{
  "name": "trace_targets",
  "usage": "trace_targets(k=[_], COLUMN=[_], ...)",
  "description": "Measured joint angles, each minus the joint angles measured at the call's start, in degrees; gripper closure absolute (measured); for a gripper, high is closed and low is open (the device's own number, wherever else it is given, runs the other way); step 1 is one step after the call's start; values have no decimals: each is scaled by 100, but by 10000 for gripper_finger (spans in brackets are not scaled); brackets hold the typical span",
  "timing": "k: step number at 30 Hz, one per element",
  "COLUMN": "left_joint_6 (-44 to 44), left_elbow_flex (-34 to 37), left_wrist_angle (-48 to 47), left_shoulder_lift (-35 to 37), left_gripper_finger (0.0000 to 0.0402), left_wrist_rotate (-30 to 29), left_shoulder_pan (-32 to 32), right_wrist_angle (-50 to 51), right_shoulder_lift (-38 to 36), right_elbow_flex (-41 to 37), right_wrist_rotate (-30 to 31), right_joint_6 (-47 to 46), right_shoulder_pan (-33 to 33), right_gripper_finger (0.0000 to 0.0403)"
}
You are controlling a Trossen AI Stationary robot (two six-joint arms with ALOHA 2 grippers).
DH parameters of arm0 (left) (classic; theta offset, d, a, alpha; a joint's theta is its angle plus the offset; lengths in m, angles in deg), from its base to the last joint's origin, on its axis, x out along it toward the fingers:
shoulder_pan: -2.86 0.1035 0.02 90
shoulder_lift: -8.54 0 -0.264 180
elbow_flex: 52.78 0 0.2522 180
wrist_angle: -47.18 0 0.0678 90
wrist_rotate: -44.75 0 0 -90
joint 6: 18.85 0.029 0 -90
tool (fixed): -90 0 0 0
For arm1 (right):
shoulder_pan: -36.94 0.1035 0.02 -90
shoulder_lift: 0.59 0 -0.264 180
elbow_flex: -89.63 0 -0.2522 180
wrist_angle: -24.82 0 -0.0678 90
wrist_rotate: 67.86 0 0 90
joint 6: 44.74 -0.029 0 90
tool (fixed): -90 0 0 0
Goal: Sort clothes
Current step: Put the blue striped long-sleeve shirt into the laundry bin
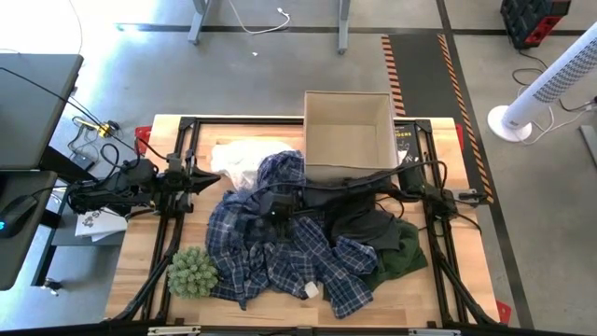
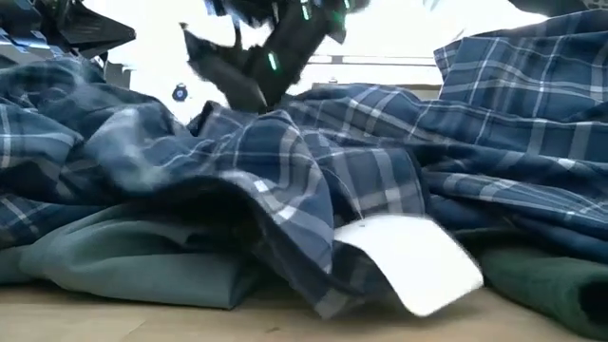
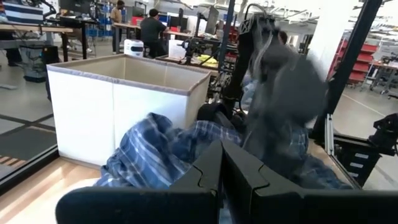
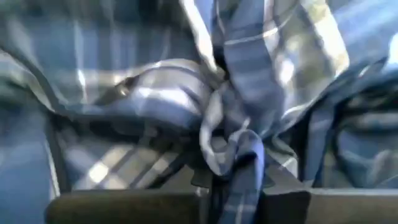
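The blue-and-white plaid shirt (image 1: 270, 247) lies spread over the middle of the table, on top of the other clothes. My right gripper (image 1: 280, 207) reaches in from the right and is shut on the shirt's cloth near the shirt's middle. The black garment (image 1: 359, 224) and the dark green one (image 1: 403, 257) lie under the right arm. The white garment (image 1: 241, 159) lies at the far left of the pile. A grey-green garment (image 2: 142, 261) shows under the shirt in the low view. My left gripper (image 1: 201, 177) is shut and empty, left of the pile. My right gripper pinches a bunched fold of the plaid shirt (image 4: 235, 146) between its two fingers, several layers gathered together. It comes slanting down from above. The cloth rises in a small peak (image 2: 266, 122) to the fingers, and the rest of the shirt lies on the pile.
An open, empty cardboard box (image 1: 349, 140) stands at the far edge, right of the middle. A spiky green ball (image 1: 191, 271) sits at the near left of the table. People stand at benches in the room beyond (image 3: 149, 28).
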Motion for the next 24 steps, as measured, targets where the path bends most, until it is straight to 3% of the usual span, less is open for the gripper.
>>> trace_targets(k=[4,8,12,16,20,24], left_joint_6=[-24,-149,-179,-201,-197,-195], left_elbow_flex=[0,0,4,4,4,4], left_wrist_angle=[22,28,3,10,25,37], left_shoulder_lift=[1,2,1,1,2,0], left_gripper_finger=[394,394,394,394,394,394], left_wrist_rotate=[17,52,56,59,53,54], left_shoulder_pan=[0,-2,-1,0,0,0], right_wrist_angle=[188,191,-1592,-2650,-3575,-3874], right_shoulder_lift=[-324,-472,-1463,-2303,-2858,-3258], right_elbow_flex=[1327,2659,1847,1716,1703,1696], right_wrist_rotate=[526,1533,2698,4210,4528,4534], right_joint_6=[279,1095,2565,3645,4718,5135], right_shoulder_pan=[22,147,313,389,349,219], right_gripper_finger=[372,389,387,386,387,388])
